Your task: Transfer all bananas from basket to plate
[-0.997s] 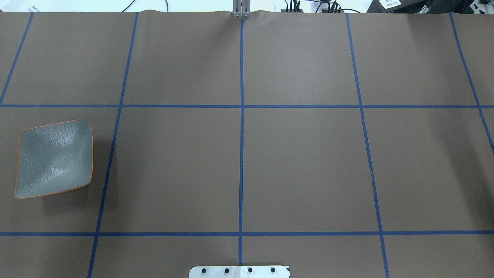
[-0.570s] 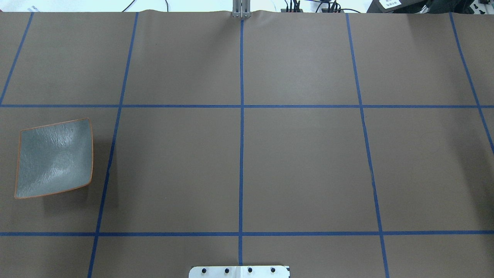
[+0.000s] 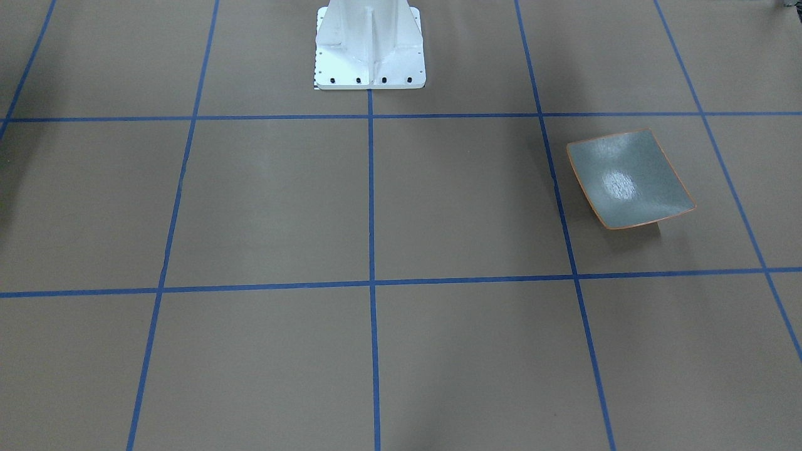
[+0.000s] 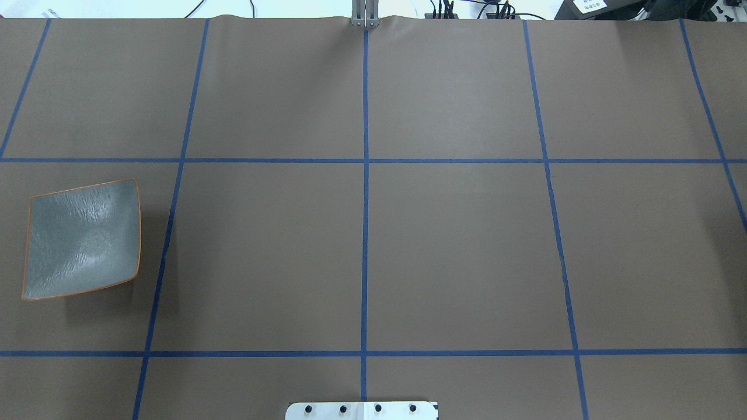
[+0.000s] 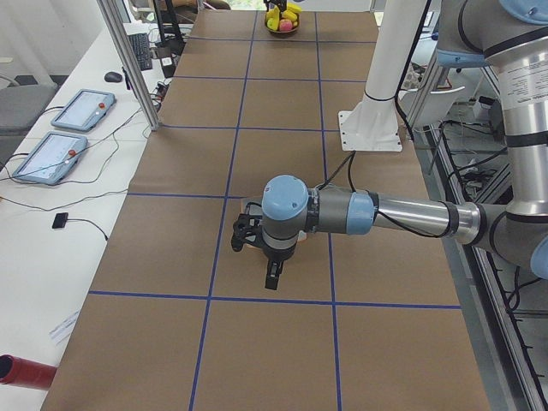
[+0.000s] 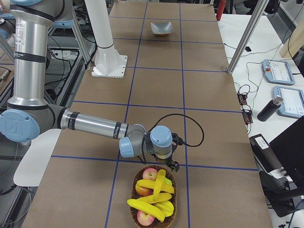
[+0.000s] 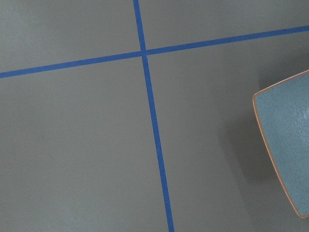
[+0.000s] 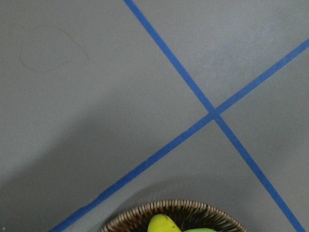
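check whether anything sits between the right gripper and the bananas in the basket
Nothing visible does. The right gripper hangs by the rim of the basket, and the bananas lie uncovered on top of the apples.

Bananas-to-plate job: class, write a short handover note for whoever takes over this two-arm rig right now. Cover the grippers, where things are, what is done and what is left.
Left gripper: hangs near the squarish grey-blue plate with an orange rim; open or shut cannot be told.
Right gripper: hangs just beside the rim of the round wicker basket; state cannot be told.
Glossy yellow bananas: all in the basket, among red apples.
Plate: bare, at the robot's left end of the brown table.
Done: no banana on the plate yet.
Left: every banana, four by my count.
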